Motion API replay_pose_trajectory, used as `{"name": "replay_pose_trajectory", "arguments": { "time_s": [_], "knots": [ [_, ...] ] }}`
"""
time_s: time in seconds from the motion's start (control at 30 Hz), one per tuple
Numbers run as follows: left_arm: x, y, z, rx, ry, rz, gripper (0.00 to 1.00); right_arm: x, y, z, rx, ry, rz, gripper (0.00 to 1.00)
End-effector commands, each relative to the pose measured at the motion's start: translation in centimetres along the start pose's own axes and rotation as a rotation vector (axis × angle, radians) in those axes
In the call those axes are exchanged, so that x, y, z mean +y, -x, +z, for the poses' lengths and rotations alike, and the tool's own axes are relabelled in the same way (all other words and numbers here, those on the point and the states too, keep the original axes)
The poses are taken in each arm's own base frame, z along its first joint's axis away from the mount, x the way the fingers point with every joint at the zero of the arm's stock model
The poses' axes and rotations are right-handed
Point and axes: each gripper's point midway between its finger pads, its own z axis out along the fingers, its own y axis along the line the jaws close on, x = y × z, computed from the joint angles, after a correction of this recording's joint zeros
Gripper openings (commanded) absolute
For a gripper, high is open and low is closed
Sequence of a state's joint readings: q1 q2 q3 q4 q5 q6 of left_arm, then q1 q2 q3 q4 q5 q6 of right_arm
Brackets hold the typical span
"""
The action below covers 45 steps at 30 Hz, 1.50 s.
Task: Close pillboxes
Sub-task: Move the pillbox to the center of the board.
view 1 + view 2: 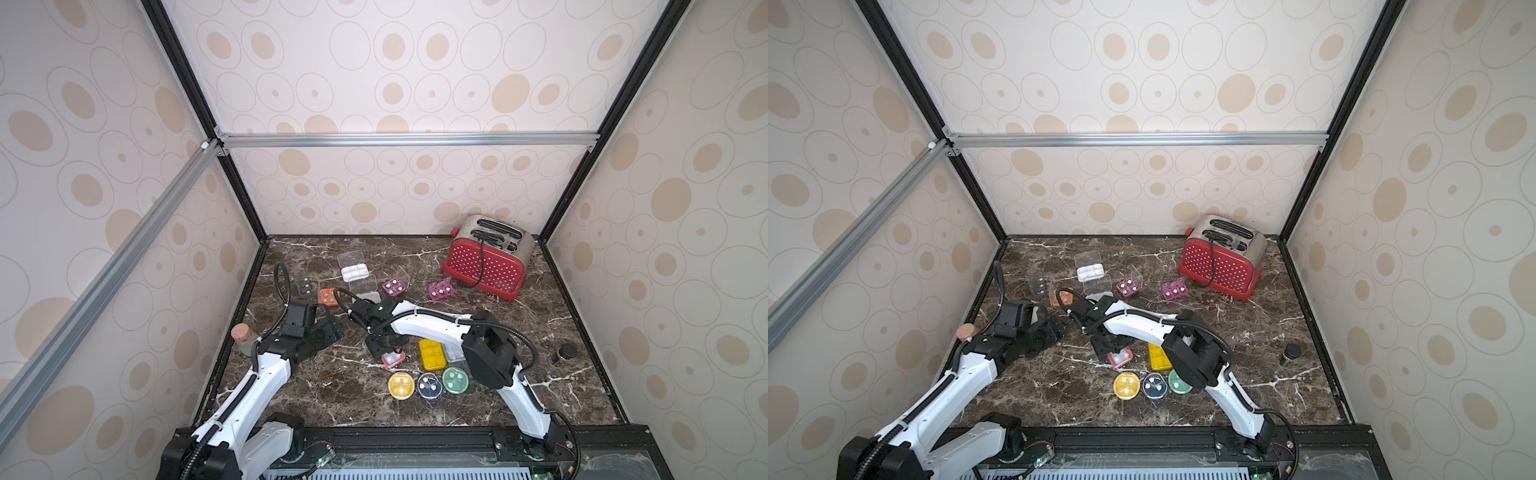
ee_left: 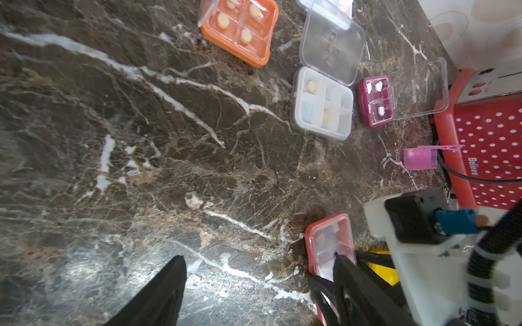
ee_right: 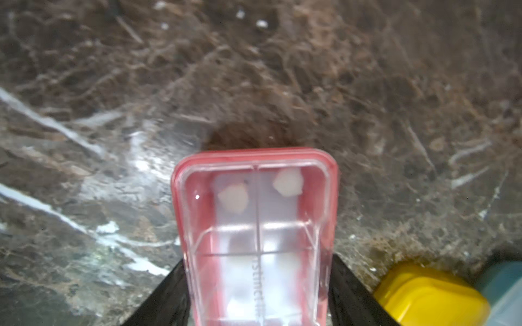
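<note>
- Looking down in both top views, I see the red pillbox (image 1: 394, 359) on the table (image 1: 540, 332). It sits near the front, just beside the yellow pillbox (image 1: 432, 354).
  - I think a sideways push could slide the red one into the yellow one.
  - My right gripper (image 1: 384, 347) is down on the red pillbox.
  - My left gripper (image 1: 328, 330) hangs nearby over bare table.
- In the left wrist view, the white pillbox (image 2: 322, 104) and the dark pink pillbox (image 2: 375, 101) have their lids up. So I think there is more closing to do.
  - One of my left fingers (image 2: 356, 288) looks close to the red pillbox. It could knock the box if that arm swings carelessly.
  - My left gripper is wide open and holds nothing.
- In the right wrist view, my right gripper (image 3: 258, 259) is partly closed.
  - Its two black fingers hug the long sides of the red pillbox, so it is squeezing the box.
  - The clear lid lies flat over the pills, but I cannot tell if it has clicked shut.
  - If I squeeze too hard, the smooth plastic could pop out or twist.
  - If the lid has not clicked, it could spring up when I let go.
</note>
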<state>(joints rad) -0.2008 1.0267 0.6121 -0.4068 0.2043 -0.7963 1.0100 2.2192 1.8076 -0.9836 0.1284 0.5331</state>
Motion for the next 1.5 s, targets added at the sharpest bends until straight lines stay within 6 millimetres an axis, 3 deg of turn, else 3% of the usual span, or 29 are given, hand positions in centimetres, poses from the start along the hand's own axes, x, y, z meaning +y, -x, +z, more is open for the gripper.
{"name": "replay_pose_trajectory", "arguments": {
  "time_s": [0.0, 0.37, 0.57, 0.7, 1.03, 1.23, 1.47],
  "knots": [
    [-1.9, 1.3, 0.1, -0.014, -0.061, 0.017, 0.81, -1.3, 0.5, -1.6, -0.066, 0.015, 0.141, 0.60],
    [-1.8, 1.3, 0.5, -0.012, -0.058, 0.012, 0.80, -4.0, -1.3, -0.7, -0.101, -0.002, 0.319, 0.60],
    [-1.6, 1.1, 0.5, -0.010, -0.053, 0.011, 0.80, -4.3, -1.8, -0.4, -0.096, -0.004, 0.329, 0.60],
    [-1.4, 1.2, 0.7, -0.010, -0.041, 0.003, 0.79, -4.3, -1.8, -0.7, -0.122, 0.019, 0.339, 0.66],
    [-2.5, 2.2, 2.0, -0.001, -0.052, 0.004, 0.79, -3.6, -0.6, -3.1, -0.164, 0.069, 0.290, 0.82],
    [-3.0, 3.9, 2.8, -0.009, -0.016, 0.033, 0.79, -3.2, 0.0, -5.0, -0.195, 0.106, 0.250, 0.82],
    [-3.2, 6.8, 5.9, -0.037, 0.066, 0.044, 0.69, -3.1, 0.3, -7.9, -0.198, 0.257, 0.168, 0.79]
  ]
}}
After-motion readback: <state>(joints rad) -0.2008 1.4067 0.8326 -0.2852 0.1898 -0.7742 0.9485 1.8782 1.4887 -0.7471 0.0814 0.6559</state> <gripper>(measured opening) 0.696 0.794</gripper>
